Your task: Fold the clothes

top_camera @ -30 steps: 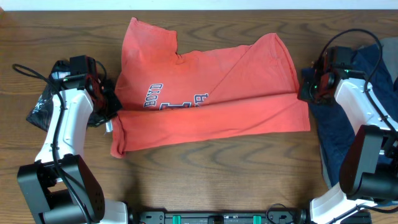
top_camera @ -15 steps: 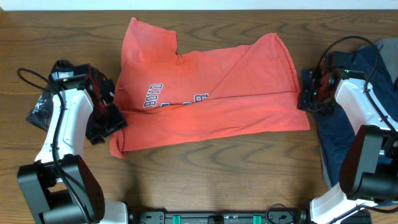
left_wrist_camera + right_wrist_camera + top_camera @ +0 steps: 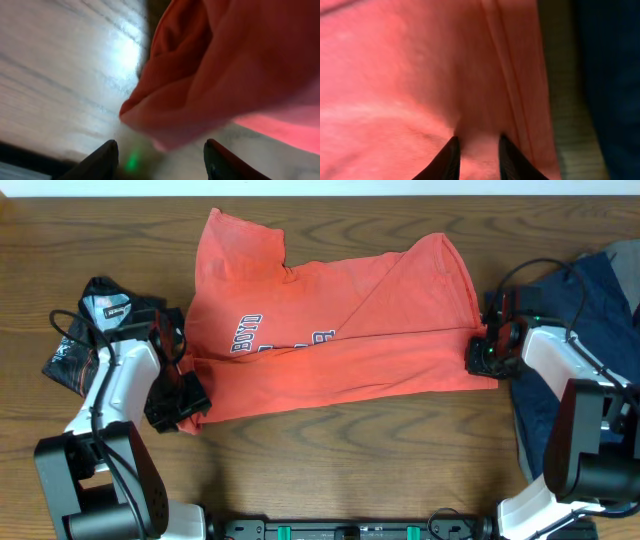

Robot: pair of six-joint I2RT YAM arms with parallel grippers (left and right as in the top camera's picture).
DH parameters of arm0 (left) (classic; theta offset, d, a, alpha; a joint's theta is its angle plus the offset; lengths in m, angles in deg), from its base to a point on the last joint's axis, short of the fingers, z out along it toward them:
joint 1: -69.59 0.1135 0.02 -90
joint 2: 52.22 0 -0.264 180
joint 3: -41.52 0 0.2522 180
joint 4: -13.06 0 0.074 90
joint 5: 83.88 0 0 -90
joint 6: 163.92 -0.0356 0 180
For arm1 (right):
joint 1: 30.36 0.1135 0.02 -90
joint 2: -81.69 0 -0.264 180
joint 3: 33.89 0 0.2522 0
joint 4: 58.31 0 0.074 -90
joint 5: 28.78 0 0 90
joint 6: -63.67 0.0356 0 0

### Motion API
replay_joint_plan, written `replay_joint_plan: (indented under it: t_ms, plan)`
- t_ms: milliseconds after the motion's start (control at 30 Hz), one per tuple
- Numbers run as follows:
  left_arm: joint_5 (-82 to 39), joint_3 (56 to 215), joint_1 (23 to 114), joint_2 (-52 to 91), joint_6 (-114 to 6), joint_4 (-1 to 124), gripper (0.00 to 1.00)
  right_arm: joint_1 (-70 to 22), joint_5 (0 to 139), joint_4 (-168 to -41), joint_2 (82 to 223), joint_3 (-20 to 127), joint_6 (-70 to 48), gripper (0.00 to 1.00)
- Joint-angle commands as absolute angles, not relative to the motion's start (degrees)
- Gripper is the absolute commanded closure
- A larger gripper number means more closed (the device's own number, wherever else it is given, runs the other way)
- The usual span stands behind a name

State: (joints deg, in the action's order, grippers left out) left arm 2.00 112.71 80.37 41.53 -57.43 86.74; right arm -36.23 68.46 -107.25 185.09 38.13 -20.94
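Left end effector [image 3: 160,150] released, T-shirt [image 3: 340,370] corner just ahead; right end effector [image 3: 477,145] nearly closed over hem (can't tell if pinching). Risk: one-layer grab, fold skews.

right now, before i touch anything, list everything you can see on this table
T-shirt: one, coral-red with dark lettering, laid sideways mid-table, near edge folded over
black garment: one, black with pale print, at the table's left edge beside the left arm
navy garment: one, dark blue, at the right edge, partly under the right arm
table: one, brown wood, beneath everything
left arm: one, white and black, left side
right arm: one, white and black, right side
left fingers: one pair, black, open, at the shirt's near left corner
right fingers: one pair, black, slightly apart, on the shirt's right edge
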Motion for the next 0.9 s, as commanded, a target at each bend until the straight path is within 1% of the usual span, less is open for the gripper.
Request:
replay_joint_plan:
  t_ms: [0,67,133,167,200,233,267,333,500,733,767,800,867]
  plan:
    - [2.14,111.26,80.44,41.01,-57.52,84.77,0.44,-35.82,66.62,-105.96,185.96,35.44,-20.98,0.78]
    - [2.16,110.48,80.44,41.01,-57.52,83.09,0.44,-35.82,65.29,-105.89,185.96,34.94,-20.7,0.82]
    - [2.7,110.08,80.44,41.01,-57.52,82.41,0.51,-35.97,63.26,-106.11,185.96,34.83,-20.54,0.85]
    - [3.32,110.02,80.44,41.01,-57.54,82.46,0.61,-36.04,62.19,-106.18,185.96,34.83,-20.09,0.85]
    - [4.21,110.02,80.44,41.01,-57.54,82.63,0.68,-36.15,60.96,-106.29,185.96,34.83,-19.19,0.87]
    - [5.7,110.02,80.46,41.01,-57.56,82.89,0.78,-36.34,60.0,-106.31,185.96,34.83,-18.36,0.89]
    - [7.45,110.02,80.44,41.01,-57.59,83.26,0.85,-36.52,59.91,-106.29,185.96,34.83,-18.12,0.91]
    - [11.23,110.02,80.46,41.01,-57.54,84.14,0.94,-36.89,59.96,-106.07,185.96,34.83,-18.18,0.92]
    - [17.92,110.02,80.46,41.01,-57.54,84.36,0.94,-37.11,59.89,-106.09,185.96,34.83,-18.23,0.95]
    - [39.62,110.3,80.46,40.99,-57.56,82.76,0.94,-37.7,59.72,-106.03,185.96,34.83,-18.23,0.96]
    - [41.52,110.48,80.46,40.99,-57.56,82.41,0.93,-37.7,59.72,-105.92,185.96,34.83,-18.23,0.96]
    - [43.03,110.59,80.44,40.99,-57.56,82.04,0.9,-37.7,59.7,-105.85,185.96,34.83,-18.23,0.96]
    - [43.95,110.65,80.44,40.99,-57.56,80.51,0.86,-37.83,59.7,-105.83,185.96,34.83,-18.25,0.97]
